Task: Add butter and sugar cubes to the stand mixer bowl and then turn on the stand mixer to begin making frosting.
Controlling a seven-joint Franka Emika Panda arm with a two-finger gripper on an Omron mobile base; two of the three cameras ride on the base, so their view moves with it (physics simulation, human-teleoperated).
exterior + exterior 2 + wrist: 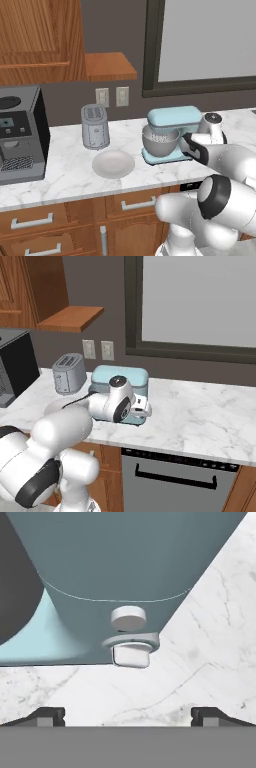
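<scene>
The light-blue stand mixer [172,120] stands on the marble counter, its grey steel stand mixer bowl [160,142] under the head with the whisk in it. My gripper [144,407] hangs at the mixer's right side, low over the counter. In the hand view the mixer's blue side [125,557] is close ahead, with a white round knob [128,618] and a white switch lever [131,654] at its lower edge. My gripper [128,716] is open, its tips wide apart and nothing between them. The butter and sugar cubes are out of view.
A pale round plate [113,164] lies left of the mixer, in front of a grey toaster [95,127]. A black coffee machine [20,135] stands at the far left. Bare marble counter [200,411] stretches to the mixer's right, with a dishwasher front [175,476] below.
</scene>
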